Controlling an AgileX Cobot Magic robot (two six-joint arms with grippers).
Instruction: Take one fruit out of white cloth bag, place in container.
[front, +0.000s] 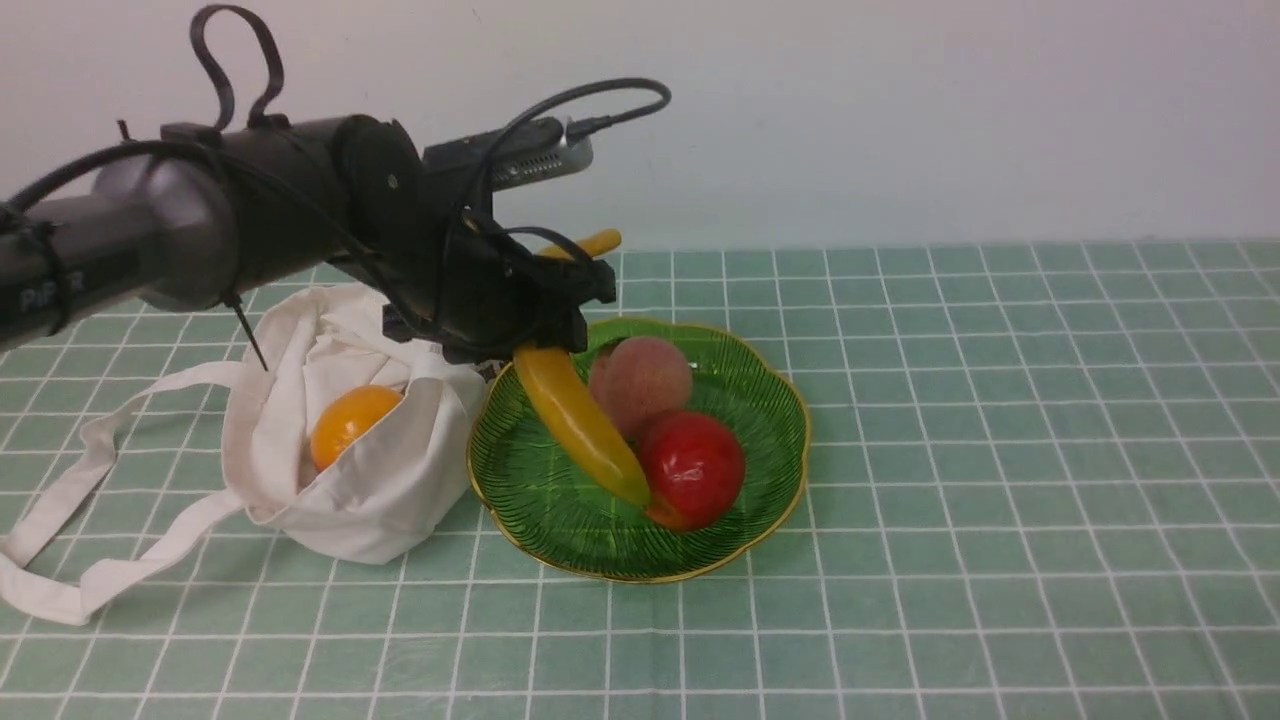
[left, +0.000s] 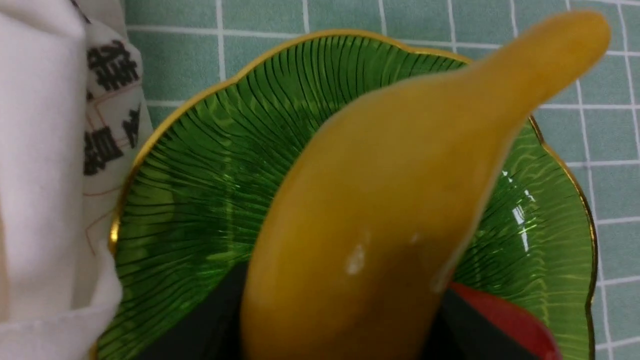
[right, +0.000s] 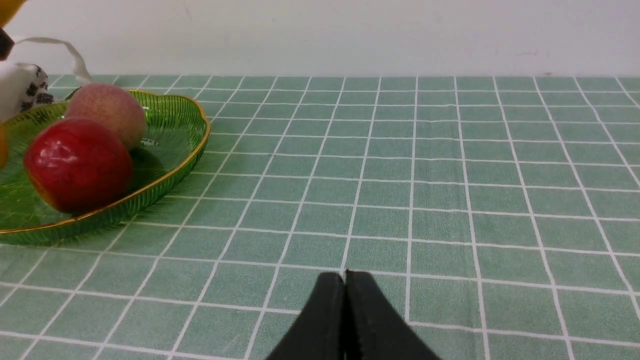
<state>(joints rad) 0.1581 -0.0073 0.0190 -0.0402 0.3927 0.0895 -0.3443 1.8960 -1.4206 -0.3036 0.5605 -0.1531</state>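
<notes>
The yellow banana (front: 580, 425) slants down across the green glass dish (front: 745, 365), its lower end close beside the red apple; I cannot tell whether it touches the glass. My left gripper (front: 545, 335) is shut on its upper part, and the stem sticks out behind the jaws. In the left wrist view the banana (left: 380, 210) fills the middle above the dish (left: 200, 165), with black fingers (left: 465, 332) on either side. The white cloth bag (front: 370, 490) slumps just left of the dish. My right gripper (right: 345, 282) is shut and empty, well above the bare table to the right of the dish.
A round orange fruit (front: 350, 420) shows in the bag's mouth. A peach (front: 640, 378) and a red apple (front: 692, 468) lie in the dish. The bag's straps (front: 90, 470) trail to the left. A green checked cloth (front: 1000, 450) covers the table.
</notes>
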